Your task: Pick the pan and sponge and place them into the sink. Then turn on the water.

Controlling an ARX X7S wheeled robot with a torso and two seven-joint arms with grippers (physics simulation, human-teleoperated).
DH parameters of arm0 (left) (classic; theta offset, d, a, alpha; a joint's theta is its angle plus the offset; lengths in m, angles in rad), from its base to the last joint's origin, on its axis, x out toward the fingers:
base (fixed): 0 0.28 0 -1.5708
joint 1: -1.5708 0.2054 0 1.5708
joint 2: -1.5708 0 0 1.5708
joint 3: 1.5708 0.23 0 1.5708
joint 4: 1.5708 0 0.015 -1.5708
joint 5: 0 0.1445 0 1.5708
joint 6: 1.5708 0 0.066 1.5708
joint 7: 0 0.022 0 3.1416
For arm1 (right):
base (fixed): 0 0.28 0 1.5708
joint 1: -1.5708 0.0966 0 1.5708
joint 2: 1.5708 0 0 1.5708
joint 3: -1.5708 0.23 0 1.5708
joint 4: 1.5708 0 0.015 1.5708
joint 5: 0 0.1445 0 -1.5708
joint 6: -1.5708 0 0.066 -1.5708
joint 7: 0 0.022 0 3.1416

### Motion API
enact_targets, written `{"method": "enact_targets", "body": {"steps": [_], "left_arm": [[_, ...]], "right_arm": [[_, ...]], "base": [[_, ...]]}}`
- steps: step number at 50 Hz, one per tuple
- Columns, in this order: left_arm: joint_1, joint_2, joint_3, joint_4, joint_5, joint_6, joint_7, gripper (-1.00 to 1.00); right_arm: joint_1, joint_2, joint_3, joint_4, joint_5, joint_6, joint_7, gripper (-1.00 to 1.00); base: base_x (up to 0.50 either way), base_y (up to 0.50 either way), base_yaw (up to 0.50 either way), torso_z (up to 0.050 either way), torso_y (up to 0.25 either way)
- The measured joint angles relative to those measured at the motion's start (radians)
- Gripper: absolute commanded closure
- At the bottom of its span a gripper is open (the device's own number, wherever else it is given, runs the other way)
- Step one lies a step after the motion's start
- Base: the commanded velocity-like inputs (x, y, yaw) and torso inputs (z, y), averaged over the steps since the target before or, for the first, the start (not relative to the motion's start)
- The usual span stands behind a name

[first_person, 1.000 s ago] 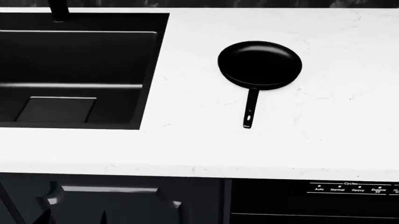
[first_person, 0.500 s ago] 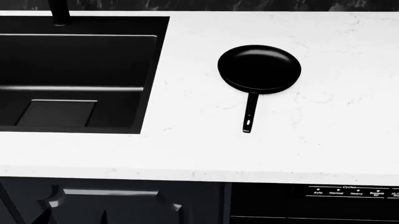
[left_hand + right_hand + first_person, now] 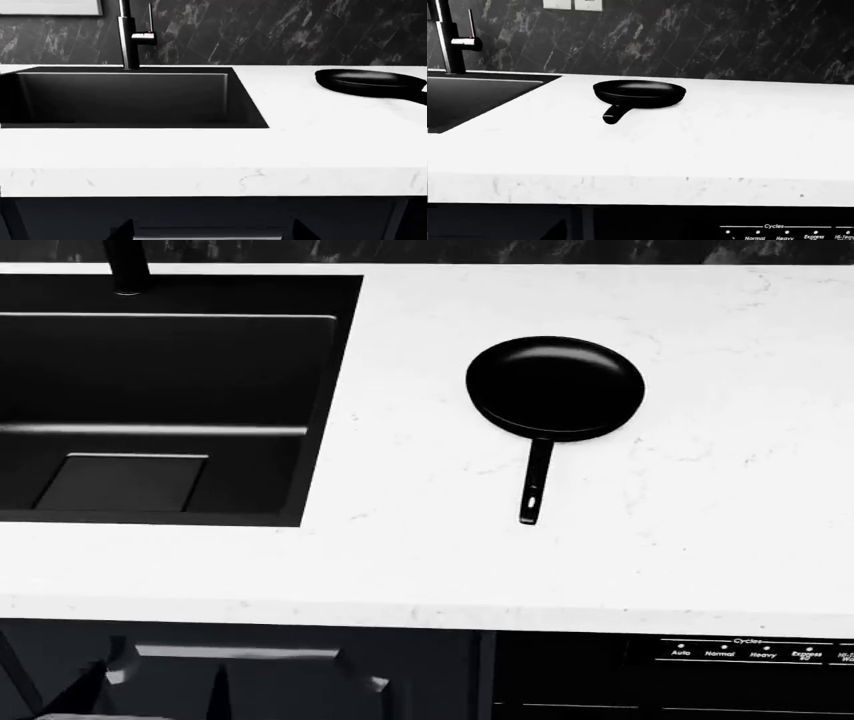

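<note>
The black pan [image 3: 555, 388] lies on the white counter right of the sink [image 3: 327, 400], with its handle [image 3: 534, 485] pointing toward the front edge. It also shows in the left wrist view [image 3: 367, 82] and the right wrist view [image 3: 639, 93]. The sponge is out of view. My left gripper [image 3: 210, 232] is open and empty, low in front of the cabinet below the counter edge, with its fingertips [image 3: 122, 231] wide apart. My right gripper [image 3: 634, 232] is also below the counter edge. Only one dark fingertip [image 3: 559, 229] shows, far off centre, with nothing between the jaws.
A black faucet [image 3: 128, 35] stands behind the sink, with its lever [image 3: 145, 36] to the side. A dark marbled wall runs along the back. The counter's front edge [image 3: 427, 612] overhangs dark cabinets and a dishwasher control panel [image 3: 754, 650].
The head view shifted slightly, so the pan and sink sit a little lower in it than earlier. The pan has not moved on the counter. A pale shape shows at the bottom left.
</note>
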Motion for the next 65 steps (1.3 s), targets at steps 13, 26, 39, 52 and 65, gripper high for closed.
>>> {"method": "enact_targets", "body": {"steps": [13,26,39,52,65], "left_arm": [[-0.159,-0.060,-0.050,0.274,-0.142,-0.385,-0.029,-1.00],[-0.433,-0.137,-0.098,0.319,-0.241,-0.713,-0.035,-1.00],[-0.518,-0.174,-0.116,0.288,-0.262,-0.799,-0.033,-1.00],[-0.519,-0.187,-0.114,0.273,-0.258,-0.807,-0.039,-1.00],[-0.506,-0.200,-0.116,0.269,-0.259,-0.802,-0.039,-1.00]], "right_arm": [[0.147,0.102,0.100,-0.345,0.104,0.409,0.033,-1.00],[0.408,0.221,0.222,-0.471,0.245,0.776,0.004,-1.00],[0.457,0.279,0.286,-0.493,0.286,0.858,-0.020,-1.00],[0.387,0.302,0.343,-0.514,0.302,0.860,-0.033,-1.00],[0.348,0.307,0.360,-0.518,0.309,0.858,-0.037,-1.00]], "base": [[0.00,0.00,0.00,0.000,0.000],[0.00,0.00,0.00,0.000,0.000],[0.20,0.00,0.00,0.000,0.000],[0.43,0.00,0.00,0.000,0.000],[0.48,0.12,0.00,0.000,0.000]]}}
